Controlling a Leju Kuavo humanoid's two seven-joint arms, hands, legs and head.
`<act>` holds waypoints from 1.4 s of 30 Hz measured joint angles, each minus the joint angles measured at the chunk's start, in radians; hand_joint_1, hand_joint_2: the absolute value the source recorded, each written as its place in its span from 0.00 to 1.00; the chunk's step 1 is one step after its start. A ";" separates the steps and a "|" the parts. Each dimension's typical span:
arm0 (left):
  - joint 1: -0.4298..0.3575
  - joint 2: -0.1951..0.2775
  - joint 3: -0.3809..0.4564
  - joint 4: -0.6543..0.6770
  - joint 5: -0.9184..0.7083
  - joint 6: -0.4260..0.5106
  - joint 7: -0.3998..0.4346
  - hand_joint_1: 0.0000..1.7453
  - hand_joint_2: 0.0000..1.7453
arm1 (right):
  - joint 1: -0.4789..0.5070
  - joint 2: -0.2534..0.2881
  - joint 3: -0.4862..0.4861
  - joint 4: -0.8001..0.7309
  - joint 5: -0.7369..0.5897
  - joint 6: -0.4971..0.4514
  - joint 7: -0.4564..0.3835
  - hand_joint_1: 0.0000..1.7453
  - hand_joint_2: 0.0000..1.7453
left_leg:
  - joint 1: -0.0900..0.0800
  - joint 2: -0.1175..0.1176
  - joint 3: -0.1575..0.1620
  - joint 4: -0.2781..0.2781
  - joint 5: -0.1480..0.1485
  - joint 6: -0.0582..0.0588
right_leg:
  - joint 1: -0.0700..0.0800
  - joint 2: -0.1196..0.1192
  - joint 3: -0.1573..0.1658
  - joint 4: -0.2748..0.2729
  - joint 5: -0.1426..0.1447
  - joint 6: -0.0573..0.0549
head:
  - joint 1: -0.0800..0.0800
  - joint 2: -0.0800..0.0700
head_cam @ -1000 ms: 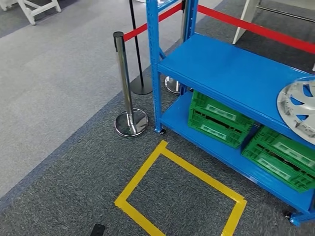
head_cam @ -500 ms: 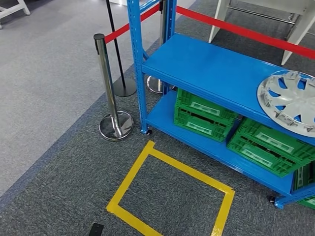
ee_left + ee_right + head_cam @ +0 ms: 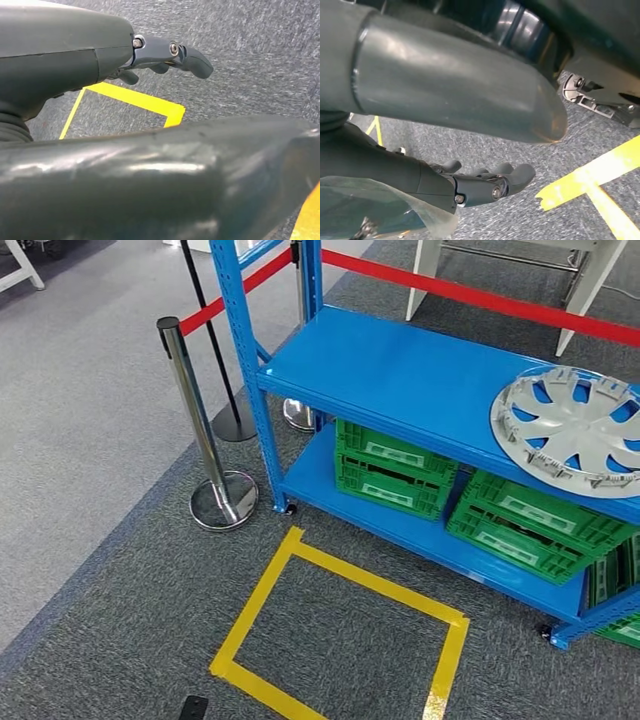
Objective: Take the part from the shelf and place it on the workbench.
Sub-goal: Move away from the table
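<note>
A silver hubcap (image 3: 572, 425) with blue showing through its openings lies flat on the upper board of the blue shelf (image 3: 392, 370), at the right end, cut off by the picture's edge. My left hand (image 3: 158, 52) hangs over the grey carpet by a yellow tape corner, fingers stretched out and holding nothing. My right hand (image 3: 471, 185) also hangs above the carpet beside a yellow tape line, with its fingers extended and empty. Both hands are well away from the shelf.
Green crates (image 3: 392, 468) fill the shelf's lower board. A yellow tape rectangle (image 3: 260, 600) marks the floor in front. A chrome post (image 3: 198, 425) with a red belt (image 3: 468, 295) stands left of the shelf. White table legs (image 3: 585, 285) rise behind.
The camera has turned to the right, so the whole scene has slid left and the hubcap has come much further into view. Nothing in the scene itself has moved.
</note>
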 joint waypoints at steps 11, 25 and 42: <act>0.001 0.005 0.001 0.000 -0.002 -0.004 0.003 0.00 0.00 | 0.000 0.001 0.000 0.000 0.004 0.005 0.000 0.00 0.00 | -0.013 -0.004 0.055 -0.159 0.103 0.037 | 0.011 0.010 -0.005 0.004 -0.003 0.019 | 0.000 0.000; 0.000 0.004 0.002 0.000 -0.005 -0.012 0.005 0.00 0.00 | 0.000 0.000 0.000 0.000 0.010 0.006 0.001 0.00 0.00 | -0.013 0.001 0.060 -0.164 0.104 0.028 | 0.007 0.001 0.003 0.001 -0.008 0.026 | 0.009 0.000; 0.003 0.007 0.004 0.000 -0.004 -0.019 0.008 0.00 0.00 | 0.001 0.002 0.000 0.000 0.013 0.006 0.000 0.00 0.00 | -0.016 -0.002 0.042 -0.163 0.113 0.049 | 0.012 0.004 0.034 0.008 -0.026 0.025 | 0.000 0.000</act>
